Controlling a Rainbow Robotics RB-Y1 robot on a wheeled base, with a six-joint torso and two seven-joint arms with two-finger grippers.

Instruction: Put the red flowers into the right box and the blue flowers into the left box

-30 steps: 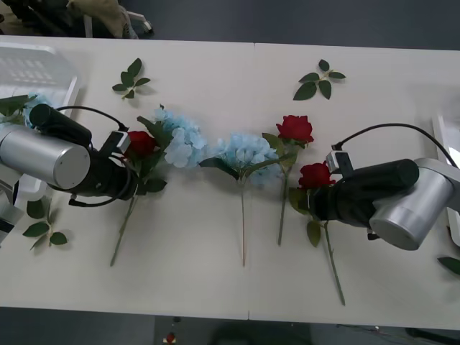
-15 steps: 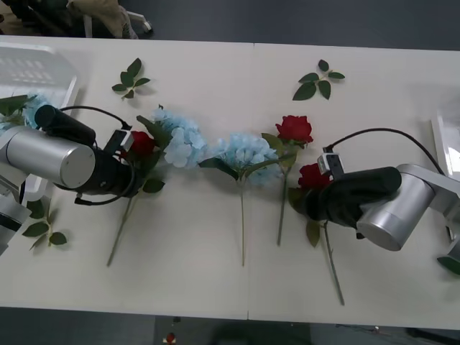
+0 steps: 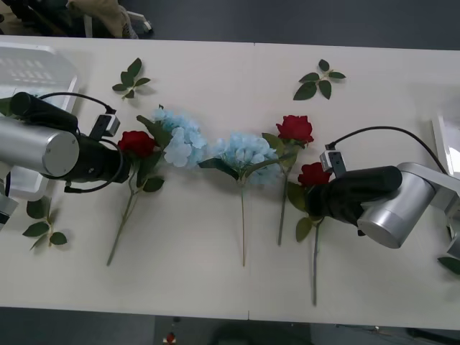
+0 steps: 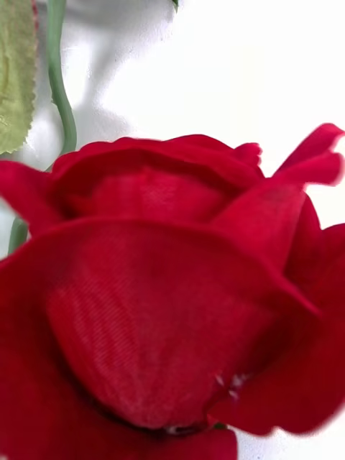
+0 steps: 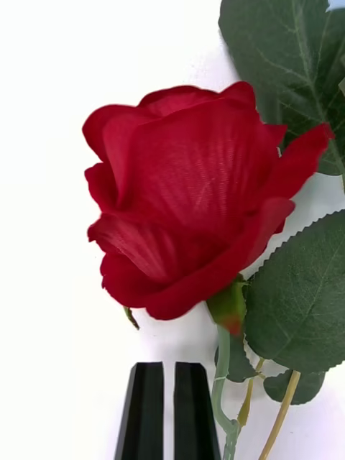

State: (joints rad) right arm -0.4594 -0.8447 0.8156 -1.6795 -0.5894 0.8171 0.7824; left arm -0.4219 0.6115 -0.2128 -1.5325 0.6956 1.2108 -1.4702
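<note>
Your red flowers (image 3: 295, 129) lie mid-tabletop among the blue flowers (image 3: 246, 152). The left gripper (image 5: 169, 411), fingers pressed together and empty, sits beside the left rose (image 3: 137, 143). Whether the right gripper grips its rose (image 3: 314, 174) can't be told.

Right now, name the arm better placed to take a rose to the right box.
Right. The right gripper is against a rose on the right box side; the left gripper, fingers shut, sits at the left end.

Red flowers (image 3: 295, 129) dk red; blue flowers (image 3: 248, 152) pale blue; fingers (image 5: 149, 410) blk.
</note>
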